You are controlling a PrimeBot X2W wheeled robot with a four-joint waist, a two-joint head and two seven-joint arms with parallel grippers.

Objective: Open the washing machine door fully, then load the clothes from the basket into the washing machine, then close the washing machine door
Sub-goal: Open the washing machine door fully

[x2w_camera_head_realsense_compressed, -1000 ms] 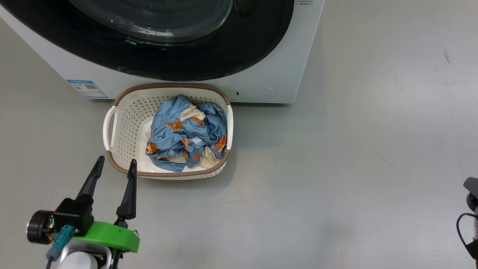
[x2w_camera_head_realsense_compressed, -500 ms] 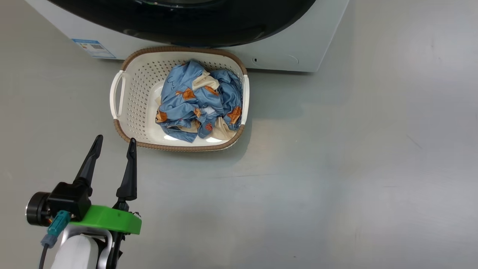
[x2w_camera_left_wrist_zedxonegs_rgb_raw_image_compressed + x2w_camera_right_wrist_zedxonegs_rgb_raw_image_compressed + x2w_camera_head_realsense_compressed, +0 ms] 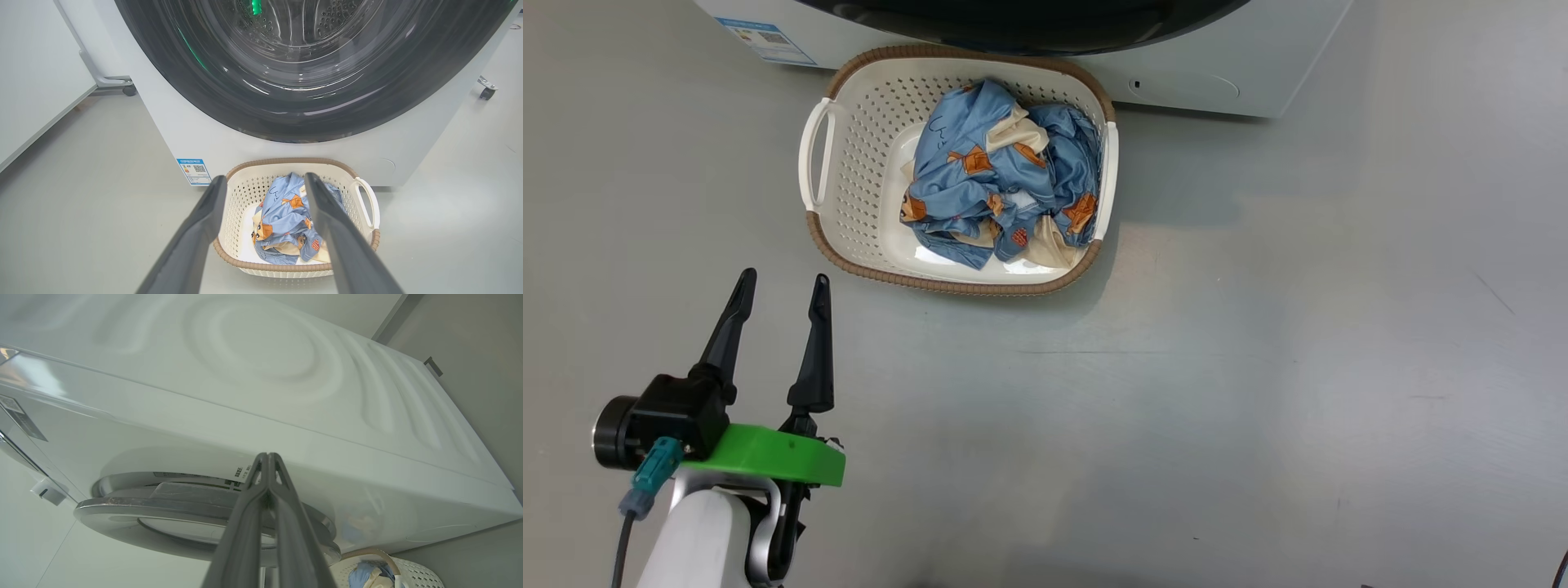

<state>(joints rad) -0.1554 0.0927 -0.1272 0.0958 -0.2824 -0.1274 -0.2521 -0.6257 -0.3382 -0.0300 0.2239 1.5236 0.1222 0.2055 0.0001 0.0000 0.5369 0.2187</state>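
The basket (image 3: 866, 163) sits on the grey floor (image 3: 1176, 367) right up against the front of the washer (image 3: 1258, 73), just below the door (image 3: 229, 106). The clothes (image 3: 996, 184) are bundled inside it, heaped toward the side nearer the robot's right, leaving the bare perforated wall on the other side. The door, with its glossy black rim and glass bowl, stands slightly ajar from the front of the washer, and the steel drum shows through the glass. A small blue label (image 3: 768, 37) is stuck low on the white front, just to the left of the basket. The left gripper (image 3: 783, 278) hovers over the floor near the basket's near-left corner, apart from it, its two dark fingers spread wide with nothing between them and pointing toward the basket. The right gripper (image 3: 268, 457) is up by the washer's front, fingers pressed together and empty, tips aimed just beside the door's edge; I cannot tell whether they touch it.
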